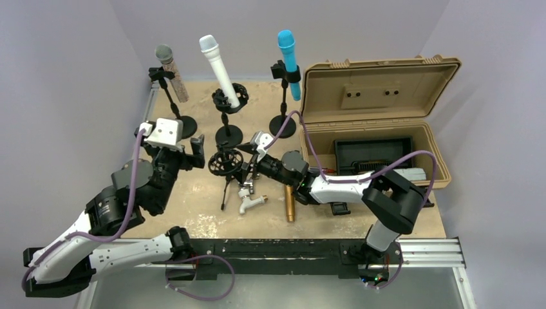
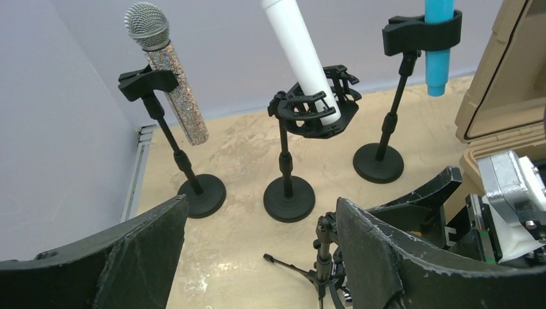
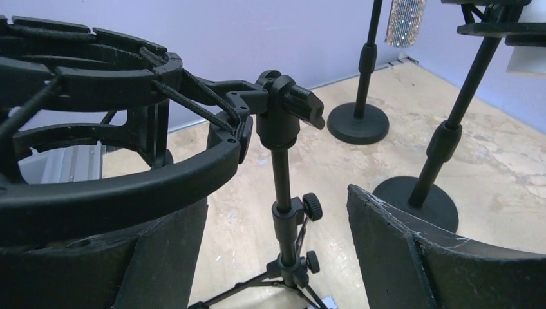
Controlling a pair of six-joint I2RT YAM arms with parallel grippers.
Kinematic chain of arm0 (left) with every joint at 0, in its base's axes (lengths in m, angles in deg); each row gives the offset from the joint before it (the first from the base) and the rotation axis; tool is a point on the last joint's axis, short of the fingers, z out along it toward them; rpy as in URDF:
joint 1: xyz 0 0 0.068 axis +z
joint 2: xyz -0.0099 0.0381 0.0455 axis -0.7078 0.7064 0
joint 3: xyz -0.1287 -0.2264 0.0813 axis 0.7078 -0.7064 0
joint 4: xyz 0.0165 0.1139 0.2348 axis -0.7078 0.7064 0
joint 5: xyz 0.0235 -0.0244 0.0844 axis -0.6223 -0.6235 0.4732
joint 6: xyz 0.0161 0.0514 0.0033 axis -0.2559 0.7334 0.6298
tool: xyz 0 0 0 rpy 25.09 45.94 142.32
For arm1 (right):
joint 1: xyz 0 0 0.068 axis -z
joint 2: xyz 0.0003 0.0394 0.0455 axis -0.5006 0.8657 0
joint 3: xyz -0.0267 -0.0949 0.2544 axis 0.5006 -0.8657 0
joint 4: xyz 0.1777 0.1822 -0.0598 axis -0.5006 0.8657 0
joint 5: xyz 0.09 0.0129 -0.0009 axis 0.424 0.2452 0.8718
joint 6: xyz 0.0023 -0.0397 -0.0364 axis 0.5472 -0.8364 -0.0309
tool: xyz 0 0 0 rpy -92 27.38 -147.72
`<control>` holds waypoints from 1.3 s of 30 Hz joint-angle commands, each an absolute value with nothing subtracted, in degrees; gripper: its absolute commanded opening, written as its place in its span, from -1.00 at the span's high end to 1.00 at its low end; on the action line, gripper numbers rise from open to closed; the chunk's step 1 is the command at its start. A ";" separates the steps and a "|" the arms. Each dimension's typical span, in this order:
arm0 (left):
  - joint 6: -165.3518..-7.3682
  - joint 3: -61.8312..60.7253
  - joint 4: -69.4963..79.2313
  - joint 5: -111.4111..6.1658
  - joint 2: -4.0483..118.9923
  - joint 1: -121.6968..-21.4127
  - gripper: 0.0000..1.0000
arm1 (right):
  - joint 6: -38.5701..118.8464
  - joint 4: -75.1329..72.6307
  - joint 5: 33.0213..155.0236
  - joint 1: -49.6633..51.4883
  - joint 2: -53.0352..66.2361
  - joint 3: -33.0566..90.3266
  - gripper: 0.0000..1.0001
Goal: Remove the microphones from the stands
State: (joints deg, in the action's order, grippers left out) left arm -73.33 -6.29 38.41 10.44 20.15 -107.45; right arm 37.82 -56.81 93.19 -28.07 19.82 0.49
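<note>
Tipping is the hazard: the right gripper (image 3: 270,212), jaws apart flanking the post of the empty tripod stand (image 3: 281,122), may topple it by closing off-centre, while the left gripper (image 2: 261,206), open and empty, sits short of the white microphone (image 2: 302,58) in its rear shock mount (image 2: 315,112).

Bright, even, diffuse light, soft faint shadows, mild wide-angle edge distortion.

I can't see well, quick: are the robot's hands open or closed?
Left gripper: open, empty.
Right gripper: open, straddling the tripod stand pole, holding nothing.
</note>
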 commanded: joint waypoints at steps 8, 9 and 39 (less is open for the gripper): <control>-74.29 -5.40 36.99 10.66 16.05 -107.96 -0.64 | 41.49 -77.37 93.60 -28.14 29.84 0.95 -0.48; -74.26 -5.40 36.96 10.66 15.90 -108.03 -0.64 | 41.47 -76.83 93.48 -28.14 30.70 1.93 -0.48; -94.23 0.03 53.95 9.99 24.94 -108.53 -0.83 | 46.12 -58.46 73.52 -30.52 25.31 6.96 -0.77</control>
State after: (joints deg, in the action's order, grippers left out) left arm -81.26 -5.41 41.63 10.23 20.50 -108.21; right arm 46.08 -59.76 75.31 -30.41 32.83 9.49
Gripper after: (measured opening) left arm 0.904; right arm 0.856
